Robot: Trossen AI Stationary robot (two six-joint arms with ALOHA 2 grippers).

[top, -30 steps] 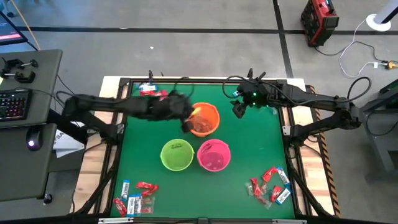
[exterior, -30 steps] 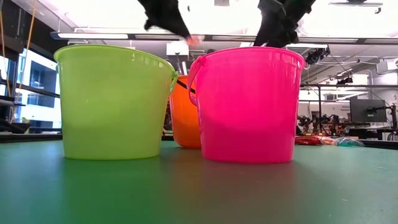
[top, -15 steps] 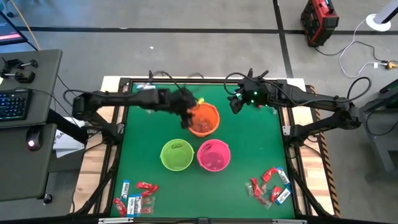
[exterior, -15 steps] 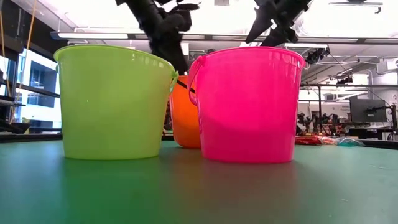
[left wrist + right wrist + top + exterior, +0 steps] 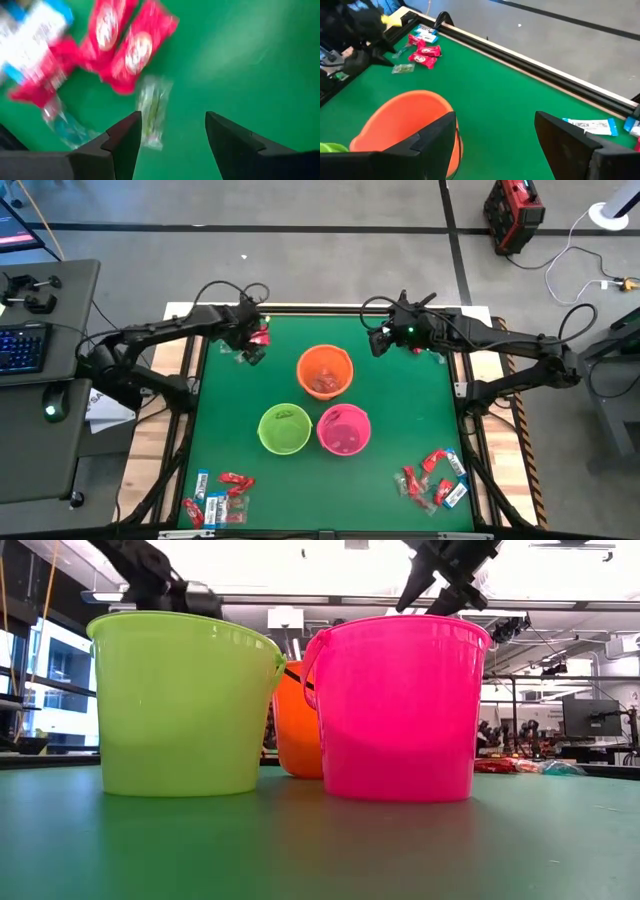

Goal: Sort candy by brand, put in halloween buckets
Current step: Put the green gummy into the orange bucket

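Note:
Three buckets stand mid-table: orange [image 5: 325,372], lime green [image 5: 285,428] and hot pink [image 5: 344,429]. A pile of candy lies at the far left [image 5: 256,334]. In the left wrist view it shows red wrappers [image 5: 125,45], a clear one [image 5: 152,107] and a blue-and-white one [image 5: 30,35]. My left gripper [image 5: 250,350] hovers open just over that pile, its fingers [image 5: 172,135] holding nothing. My right gripper [image 5: 380,342] hangs open in the air to the far right of the orange bucket [image 5: 405,120], also holding nothing [image 5: 495,135].
More candy lies in piles at the near left [image 5: 215,495] and near right [image 5: 432,478]. Blue-and-white pieces [image 5: 590,125] lie by the far-right frame. A black raised frame [image 5: 330,310] borders the green mat. Bare mat lies between the buckets and the piles.
My left gripper has swung away from above the orange bucket toward the table's far-left corner and now hovers over the candy pile there. The buckets have stayed in place.

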